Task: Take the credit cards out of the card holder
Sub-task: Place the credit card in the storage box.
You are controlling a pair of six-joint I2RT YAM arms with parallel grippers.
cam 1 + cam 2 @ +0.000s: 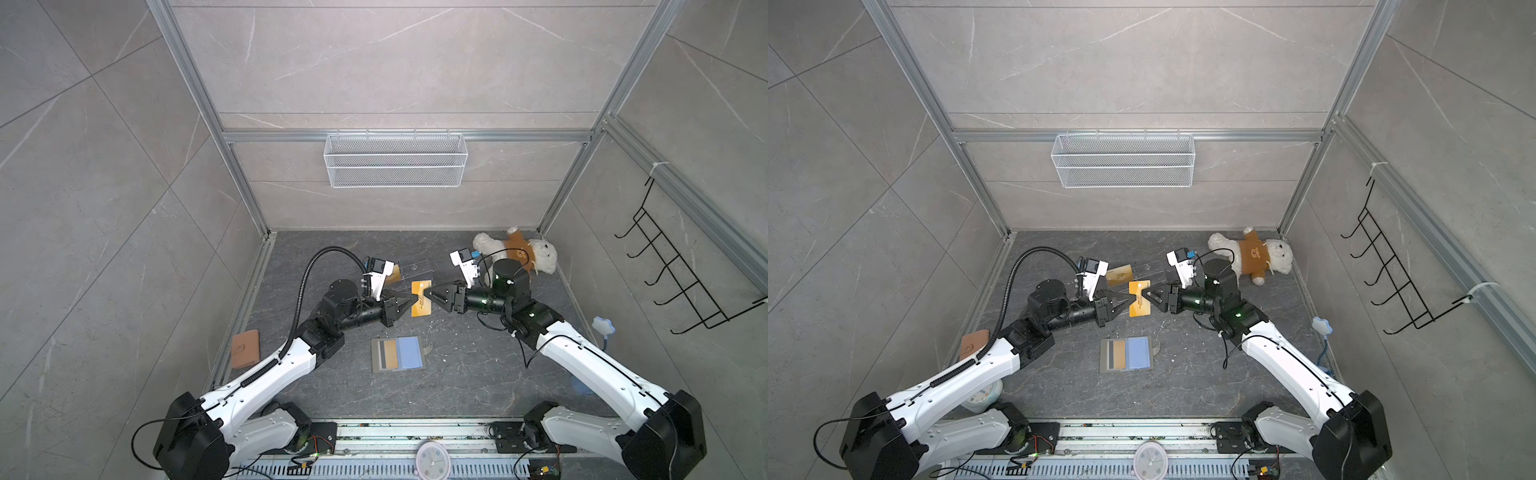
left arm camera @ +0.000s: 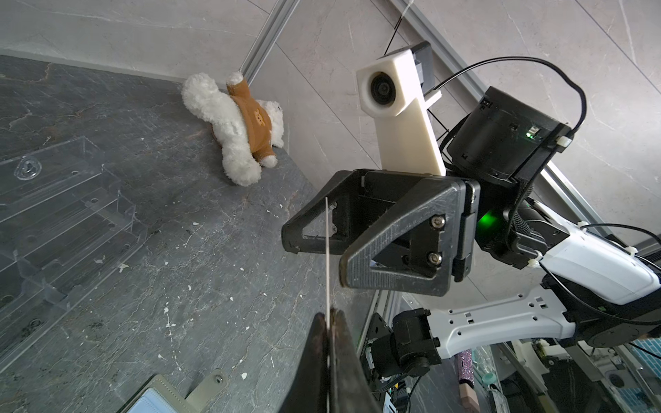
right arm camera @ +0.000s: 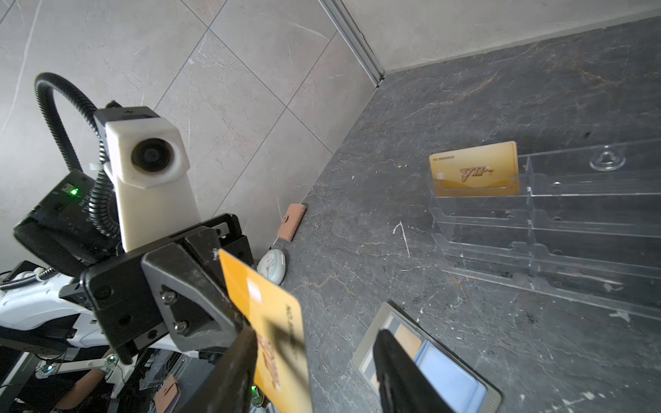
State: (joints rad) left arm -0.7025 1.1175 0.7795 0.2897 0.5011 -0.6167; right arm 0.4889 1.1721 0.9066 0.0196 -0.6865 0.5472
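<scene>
Gold credit card [image 1: 421,305] up off the desk [image 1: 457,386].
Pinched in the left gripper [image 1: 410,301], flanked by the spread right gripper [image 1: 428,296]; card holder [image 1: 398,354] lying open below.

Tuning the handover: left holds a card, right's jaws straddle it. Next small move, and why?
Probably close the right gripper on the card. Its jaws stand open either side of the card's free end, while the left gripper pinches the other end; left should let go only once right grips.
</scene>
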